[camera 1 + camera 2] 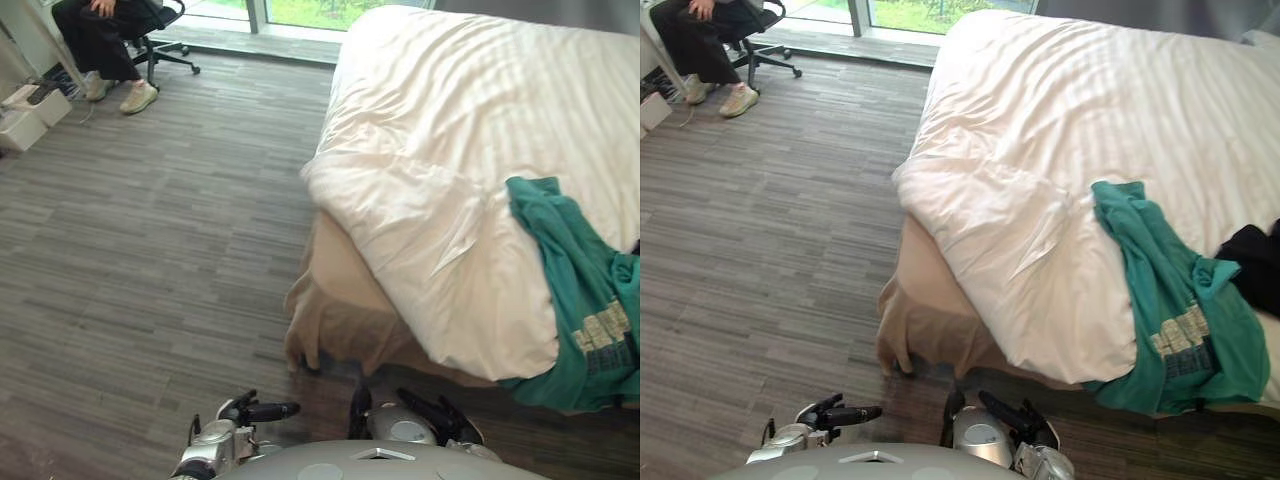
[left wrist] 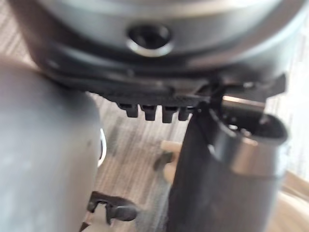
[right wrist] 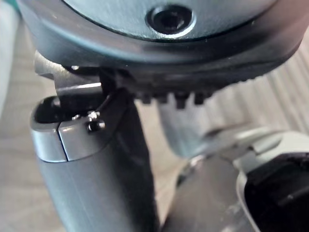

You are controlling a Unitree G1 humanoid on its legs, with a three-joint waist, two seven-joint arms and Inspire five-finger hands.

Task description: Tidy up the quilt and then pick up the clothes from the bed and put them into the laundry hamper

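The quilt point(image 1: 430, 180) lies rumpled at centre right, untidied. The left hand point(image 1: 250, 411) and right hand point(image 1: 430, 413) hang relaxed and empty at bottom centre. Next they should reach its near corner.

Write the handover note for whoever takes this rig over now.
Left hand and right hand: both open, empty, low, short of the bed.
Quilt lies rumpled at the bed's near corner. Green shirt hangs over the near edge; black garment beside it.
Done: nothing yet.
Left: smooth quilt, carry both garments to hamper.
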